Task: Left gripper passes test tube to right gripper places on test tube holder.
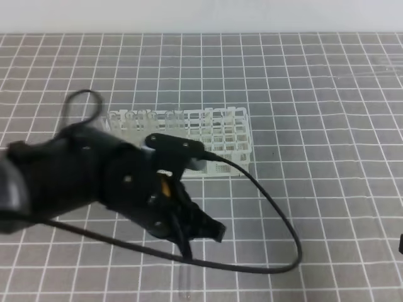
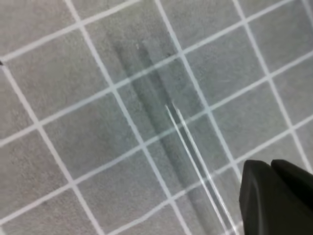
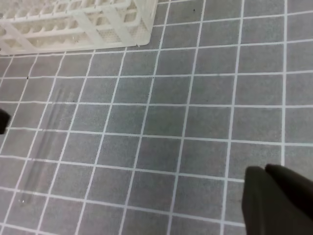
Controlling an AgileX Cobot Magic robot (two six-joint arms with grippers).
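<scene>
The test tube [image 1: 184,280] is a faint clear tube on the grid mat near the front edge, just below and left of my left gripper [image 1: 214,231]. In the left wrist view the test tube [image 2: 195,161] runs diagonally past the left side of the left gripper [image 2: 271,196], whose jaws are pressed together with nothing between them. The white test tube holder [image 1: 220,135] stands behind the left arm, partly hidden by it. My right gripper [image 3: 266,196] is shut and empty over bare mat, well away from the holder [image 3: 98,24]. Faint streaks at the left of that view may be the tube [image 3: 41,147].
A black cable [image 1: 283,248] loops from the left arm across the mat to the right of the tube. Several clear tubes stand in the holder's left end. A dark sliver at the right edge of the exterior view is the right arm [image 1: 401,244].
</scene>
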